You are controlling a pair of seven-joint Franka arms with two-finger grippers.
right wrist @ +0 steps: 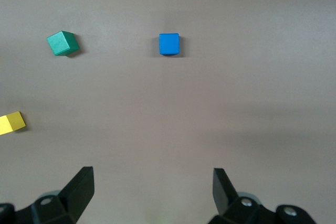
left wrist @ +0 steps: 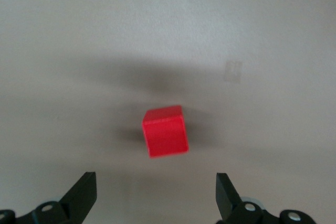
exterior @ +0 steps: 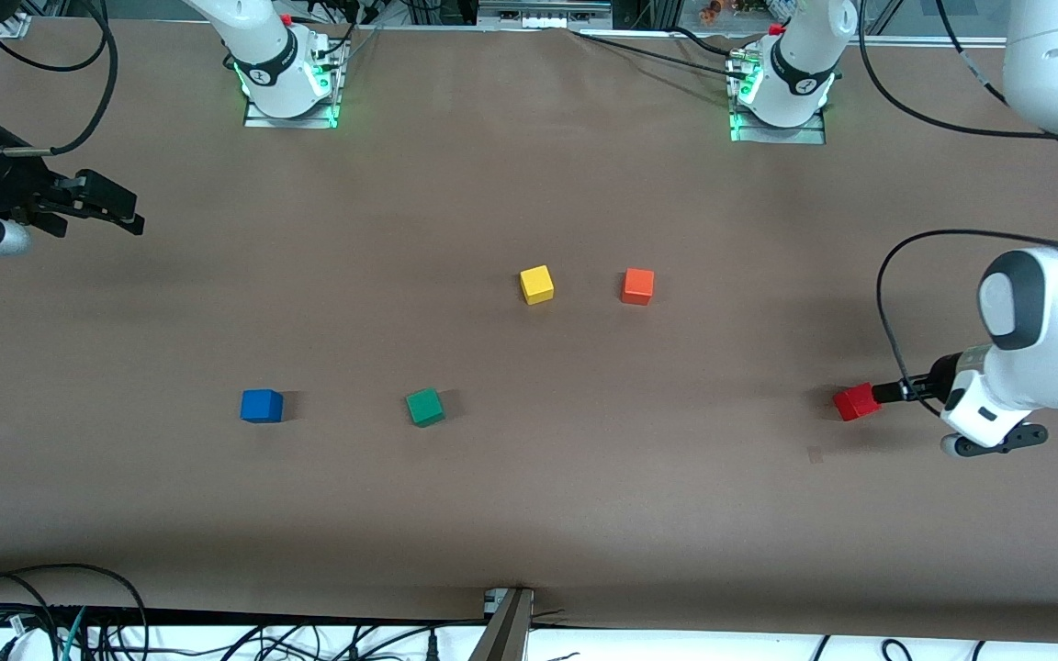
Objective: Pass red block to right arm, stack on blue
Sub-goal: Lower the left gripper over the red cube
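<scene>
at the left arm's end of the table the red block (exterior: 856, 402) sits under the spread left gripper (left wrist: 155, 195); we judge it light, rigid: pinch flat opp. faces; right gripper (right wrist: 152, 192) spread, waiting.

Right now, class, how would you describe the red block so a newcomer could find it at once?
Start at the brown table and go to the left arm's end, where the left end effector hangs open over it. The red block lies alone on the table there. It is the only bright red cube; the orange cube sits beside the yellow cube, nearer the middle.
</scene>
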